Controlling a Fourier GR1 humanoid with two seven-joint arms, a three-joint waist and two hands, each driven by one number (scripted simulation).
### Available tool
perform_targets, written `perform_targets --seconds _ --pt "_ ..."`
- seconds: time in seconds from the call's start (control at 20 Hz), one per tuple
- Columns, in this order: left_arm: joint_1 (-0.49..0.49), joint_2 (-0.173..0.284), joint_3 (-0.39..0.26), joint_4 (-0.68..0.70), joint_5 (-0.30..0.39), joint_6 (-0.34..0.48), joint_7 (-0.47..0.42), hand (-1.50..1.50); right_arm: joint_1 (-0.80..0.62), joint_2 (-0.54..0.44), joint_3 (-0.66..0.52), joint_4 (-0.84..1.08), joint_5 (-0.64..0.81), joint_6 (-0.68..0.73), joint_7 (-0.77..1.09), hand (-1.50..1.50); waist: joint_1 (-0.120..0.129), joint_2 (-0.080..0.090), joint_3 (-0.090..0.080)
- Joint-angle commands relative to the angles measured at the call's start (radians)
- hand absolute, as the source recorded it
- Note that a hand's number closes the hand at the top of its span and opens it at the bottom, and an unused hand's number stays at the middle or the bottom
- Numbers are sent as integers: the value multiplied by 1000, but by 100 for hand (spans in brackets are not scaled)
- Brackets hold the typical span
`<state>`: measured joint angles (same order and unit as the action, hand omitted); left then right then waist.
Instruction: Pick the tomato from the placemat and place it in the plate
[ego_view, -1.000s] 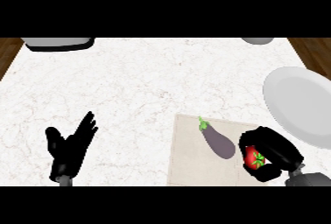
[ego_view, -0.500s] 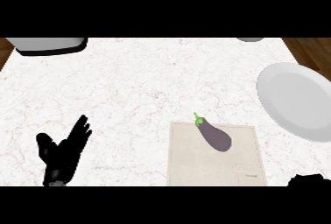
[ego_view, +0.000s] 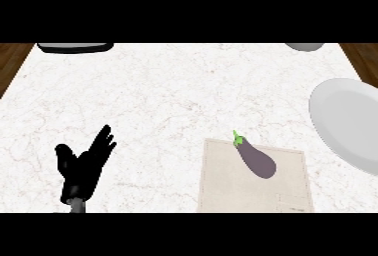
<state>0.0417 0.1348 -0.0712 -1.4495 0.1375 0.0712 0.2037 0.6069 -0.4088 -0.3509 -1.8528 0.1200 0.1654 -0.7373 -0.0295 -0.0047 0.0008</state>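
White marble counter (ego_view: 162, 95) is filling nearly the whole head view, and everything else is sitting on it or hanging over it. Next in size, the pale plate (ego_view: 347, 120) is lying at the right edge, its far side running out of view, and nothing is showing on the part that can be seen. The beige placemat (ego_view: 225, 185) is lying near the bottom centre, just beside the plate's lower rim, with its near edge cut off. On it a purple eggplant (ego_view: 256, 159) with a green stem is resting at a slant, its tip reaching the mat's far edge.

The left hand (ego_view: 85, 165) is standing at the lower left, well apart from the mat, fingers straight and spread upward, holding nothing (simply resting there). The right hand is showing nowhere, so its fingers cannot be told.

The tomato is not showing either: not on the placemat, not on the visible part of the plate, nor elsewhere on the counter. My judgement is that the carrying step is under way out of sight, though that cannot be confirmed from this view. The next move is calling for the tomato to be brought over the plate's middle and set down low, clear of the rim.

Along the far edge, a dark object (ego_view: 74, 47) at left and a grey rounded one (ego_view: 306, 46) at right are both cropped, too little showing to name.
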Motion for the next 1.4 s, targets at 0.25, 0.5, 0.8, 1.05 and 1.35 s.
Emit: perform_targets --seconds 0.25,0.5,0.8,1.05,1.35 --pt "-28 0 27 114 13 -58 -68 0 -314 -65 -146 316 -119 20 60 150 32 7 -1" --pt "16 -41 -58 28 -51 -12 -21 0 -617 -134 -158 635 -61 -84 76 150 58 9 1" --pt "-53 -24 -24 3 -21 -23 55 0 -905 -230 -143 1058 20 -126 -42 150 57 11 2" --pt "-41 -6 -16 0 -21 -44 44 0 -1089 -295 -154 1353 56 -146 -150 150 69 15 3" --pt "-105 -57 -30 61 -33 -23 15 0 -1124 -326 -9 1452 245 -247 -9 -150 92 31 3"
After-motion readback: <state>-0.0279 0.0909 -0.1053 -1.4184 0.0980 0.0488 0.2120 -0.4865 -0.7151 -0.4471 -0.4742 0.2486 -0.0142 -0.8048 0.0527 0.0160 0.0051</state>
